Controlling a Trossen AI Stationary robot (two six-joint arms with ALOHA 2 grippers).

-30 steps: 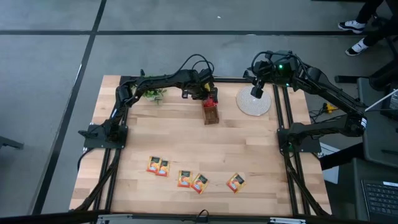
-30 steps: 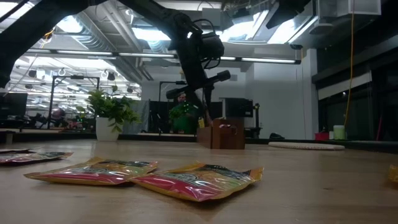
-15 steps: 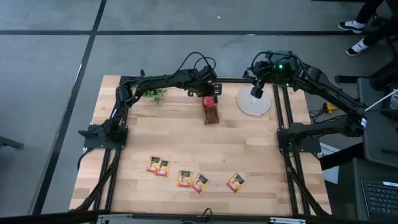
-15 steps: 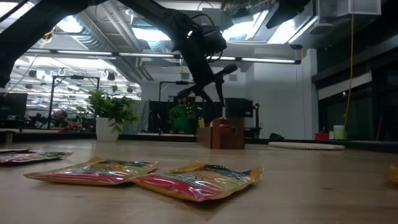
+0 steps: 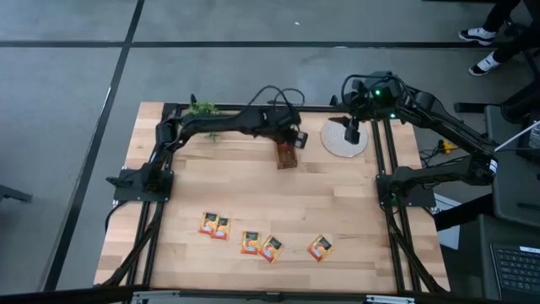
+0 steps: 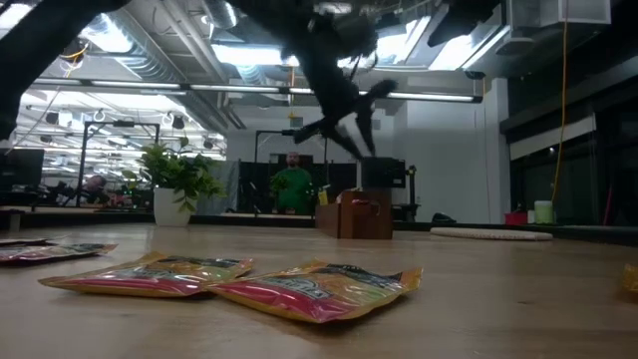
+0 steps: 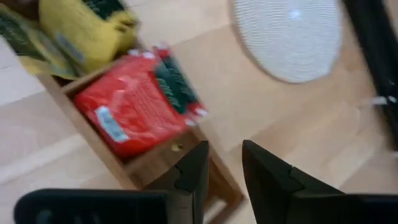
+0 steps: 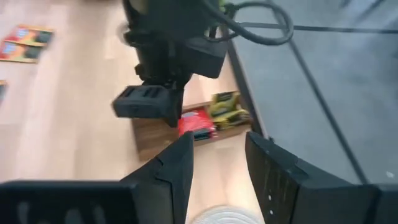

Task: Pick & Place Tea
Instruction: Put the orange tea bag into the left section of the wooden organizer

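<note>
Table [image 5: 337, 211]: a pale wooden top is shown, framed by dark rails along its sides; a broad bare band of wood is left across the middle, between the far-edge items and the near-edge sachets.
Left arm [image 5: 211, 125]: it is extended along the far edge of the table toward the wooden box.
Right arm [image 5: 439, 127]: it is reached in from the right rail, with its gripper held above the mat.
Woven mat [image 5: 344, 139]: a round pale mat is laid near the far right corner, just beside the box but apart from it.
Potted plant [image 5: 202, 111]: it is placed at the far edge, left of the box.
Wooden box [image 5: 287, 155]: a small open box is set at the far centre; red [image 7: 134, 102] and yellow [image 7: 87, 28] tea sachets are lodged in it, in separate compartments.
Loose tea sachets [image 5: 214, 226]: five are laid flat in a loose row near the front edge, well apart from the box; a pair sits at the left, a second pair [image 5: 261, 245] in the middle and a single one [image 5: 320, 247] at the right.
Labels: a dark panel is seen toward one end of the sachets; no writing can be read.
Left gripper [image 7: 222, 165]: it is held just above the near wall of the box, fingers parted with a narrow gap and nothing between them.
Right gripper [image 8: 219, 155]: fingers are spread apart, nothing is held.
</note>
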